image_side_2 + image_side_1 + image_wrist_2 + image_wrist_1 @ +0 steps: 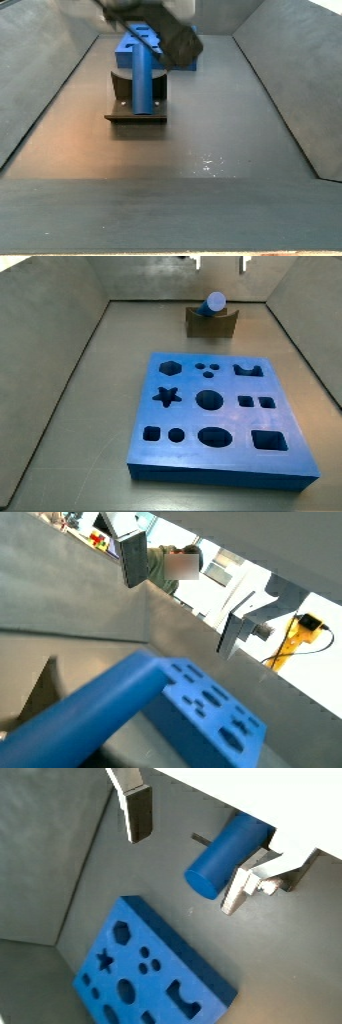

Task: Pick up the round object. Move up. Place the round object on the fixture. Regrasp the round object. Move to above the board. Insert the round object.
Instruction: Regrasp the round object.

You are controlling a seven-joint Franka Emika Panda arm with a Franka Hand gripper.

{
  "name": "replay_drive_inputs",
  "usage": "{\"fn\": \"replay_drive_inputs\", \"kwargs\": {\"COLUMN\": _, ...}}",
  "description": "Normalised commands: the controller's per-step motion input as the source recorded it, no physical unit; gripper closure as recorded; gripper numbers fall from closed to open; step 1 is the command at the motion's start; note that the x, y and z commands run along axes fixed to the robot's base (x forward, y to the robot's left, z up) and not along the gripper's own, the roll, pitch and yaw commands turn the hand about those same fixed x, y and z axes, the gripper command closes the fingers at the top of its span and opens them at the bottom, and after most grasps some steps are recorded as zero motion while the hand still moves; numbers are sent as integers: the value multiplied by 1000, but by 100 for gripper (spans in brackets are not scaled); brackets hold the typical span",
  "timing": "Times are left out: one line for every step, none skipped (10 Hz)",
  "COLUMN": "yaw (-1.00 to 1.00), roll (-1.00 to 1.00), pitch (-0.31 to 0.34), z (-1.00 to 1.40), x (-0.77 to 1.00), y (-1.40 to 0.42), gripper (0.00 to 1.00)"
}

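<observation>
While the gripper (187, 860) hangs in the air with its two silver plates spread wide and nothing between them, a wrist view shows the round object (229, 854) lying apart from both fingers (138, 812), its flat circular end turned toward the camera and its long axis running away from it; it touches neither plate. Nearer in that picture lies the board (150, 970), flat on the grey floor (67, 858), its star, hexagon and round holes plain to see. The second wrist picture shows the gripper (185, 598) again gaping, the fingers (134, 562) well apart and holding nothing, with the board (134, 707) in the lower part of the view; the peg shows large and blurred in front of it. From a side view the round object (215, 302) rests in the notch of the fixture (210, 323), which stands just beyond the far edge of the board (221, 416); the peg's round end face and part of its side show, so its long axis points toward and away from this camera. The gripper (221, 264) shows at the far edge, above the fixture. Seen from the opposite end, the round object (142, 73) lies on the fixture (138, 112), its length running away toward the board (158, 48); a blurred gripper (154, 20) hangs above it, and its opening cannot be told here.
</observation>
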Motion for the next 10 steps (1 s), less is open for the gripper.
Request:
{"fn": "replay_drive_inputs", "kwargs": {"yaw": -17, "roll": 37, "pitch": 47, "z": 264, "x": -21, "y": 14, "gripper": 0}}
{"fn": "replay_drive_inputs", "kwargs": {"yaw": 41, "roll": 1000, "pitch": 51, "z": 830, "x": 138, "y": -827, "gripper": 0}}
{"fn": "replay_drive_inputs", "kwargs": {"yaw": 41, "roll": 1000, "pitch": 51, "z": 752, "x": 138, "y": -808, "gripper": 0}}
{"fn": "replay_drive_inputs", "kwargs": {"yaw": 40, "roll": 1000, "pitch": 47, "z": 577, "x": 61, "y": -620, "gripper": 0}}
{"fn": "replay_drive_inputs", "kwargs": {"yaw": 40, "roll": 1000, "pitch": 44, "z": 378, "x": 8, "y": -419, "gripper": 0}}
{"fn": "replay_drive_inputs", "kwargs": {"yaw": 39, "roll": 1000, "pitch": 41, "z": 227, "x": -10, "y": -282, "gripper": 0}}
{"fn": "replay_drive_inputs", "kwargs": {"yaw": 39, "roll": 1000, "pitch": 40, "z": 28, "x": -5, "y": -59, "gripper": 0}}
{"fn": "replay_drive_inputs", "kwargs": {"yaw": 39, "roll": 1000, "pitch": 40, "z": 3, "x": -3, "y": -18, "gripper": 0}}
{"fn": "replay_drive_inputs", "kwargs": {"yaw": 39, "roll": 1000, "pitch": 39, "z": -10, "x": -7, "y": -10, "gripper": 0}}
{"fn": "replay_drive_inputs", "kwargs": {"yaw": 40, "roll": 1000, "pitch": 37, "z": 6, "x": -10, "y": -22, "gripper": 0}}
